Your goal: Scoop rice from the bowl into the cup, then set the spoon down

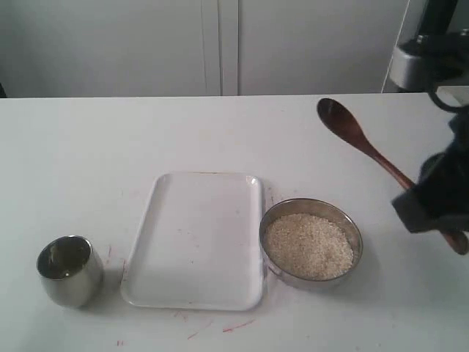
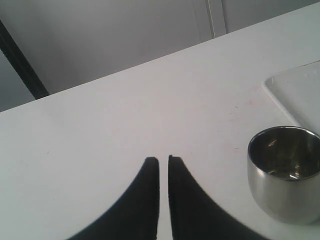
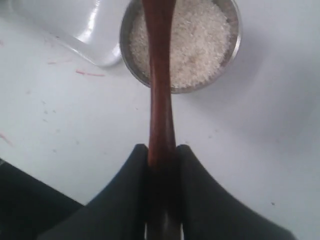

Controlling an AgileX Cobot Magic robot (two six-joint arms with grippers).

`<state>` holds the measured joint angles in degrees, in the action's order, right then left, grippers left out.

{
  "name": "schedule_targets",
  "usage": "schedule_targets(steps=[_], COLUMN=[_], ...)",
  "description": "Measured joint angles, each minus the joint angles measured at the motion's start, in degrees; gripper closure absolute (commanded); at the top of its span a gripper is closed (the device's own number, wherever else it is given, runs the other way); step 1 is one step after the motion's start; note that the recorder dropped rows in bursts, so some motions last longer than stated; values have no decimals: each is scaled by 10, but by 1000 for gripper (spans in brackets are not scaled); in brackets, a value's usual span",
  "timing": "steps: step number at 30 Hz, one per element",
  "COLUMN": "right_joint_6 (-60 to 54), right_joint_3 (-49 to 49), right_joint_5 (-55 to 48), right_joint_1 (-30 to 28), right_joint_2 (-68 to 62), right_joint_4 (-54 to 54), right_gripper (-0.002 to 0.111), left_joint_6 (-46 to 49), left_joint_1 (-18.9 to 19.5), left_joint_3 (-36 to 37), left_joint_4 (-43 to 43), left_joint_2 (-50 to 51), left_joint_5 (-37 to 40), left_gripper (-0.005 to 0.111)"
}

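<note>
The dark wooden spoon (image 1: 344, 121) hangs tilted in the air right of the steel bowl (image 1: 314, 281), its oval end up and empty. My right gripper (image 1: 429, 199) is shut on its handle. In the right wrist view the spoon (image 3: 160, 75) runs from the gripper (image 3: 162, 147) out over the bowl (image 3: 236, 35), which holds white rice (image 3: 200, 42). The rice (image 1: 309, 246) lies well below the bowl's rim. The steel cup (image 1: 69, 270) stands at the front left. My left gripper (image 2: 163, 159) is shut and empty, apart from the cup (image 2: 285, 172).
A white rectangular tray (image 1: 194, 238) lies between the cup and the bowl, and touches the bowl's left side. Its corner shows in both wrist views as tray (image 2: 300, 87) and tray (image 3: 75, 25). Faint red marks dot the table's front edge. A wall stands behind the table.
</note>
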<state>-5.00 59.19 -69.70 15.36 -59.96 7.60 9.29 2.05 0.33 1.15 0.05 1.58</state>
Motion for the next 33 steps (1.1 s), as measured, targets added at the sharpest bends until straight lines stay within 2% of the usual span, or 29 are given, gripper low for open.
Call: schedule_targets(steps=[5,10,27,33], right_joint_6=[45,74,81,81], right_joint_3=[-74,-131,-143,-143], right_joint_5=[-3,-6,-4,-1], right_joint_1=[57,104,290,314], right_joint_2=[79,85,-86,-157], right_joint_4=[-63,-122,-480,-573], right_gripper=[108,108,108,108], left_joint_6=[0,0,0,0], left_joint_1=[0,0,0,0], left_joint_3=[0,0,0,0], left_joint_4=[0,0,0,0], left_joint_2=[0,0,0,0], left_joint_5=[0,0,0,0], left_gripper=[92,92,92,92])
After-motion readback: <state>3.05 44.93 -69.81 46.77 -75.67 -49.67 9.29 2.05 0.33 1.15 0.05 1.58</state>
